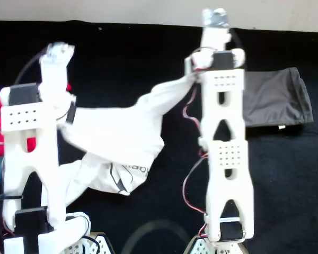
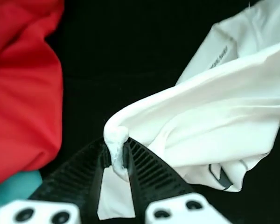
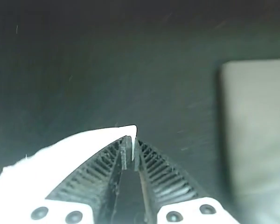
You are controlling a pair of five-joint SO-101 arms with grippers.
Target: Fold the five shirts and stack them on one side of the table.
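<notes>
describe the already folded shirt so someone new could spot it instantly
On the black table, look beside the right arm, on its outer side. The dark grey shirt lies flat there, folded into a neat rectangle, unlike the crumpled white shirt and the bunched red shirt.

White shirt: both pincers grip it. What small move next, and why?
Probably ease the left pincer and right pincer apart. Each clamps an edge of the white shirt, which hangs bunched between them; some tension should flatten it for folding.
</notes>
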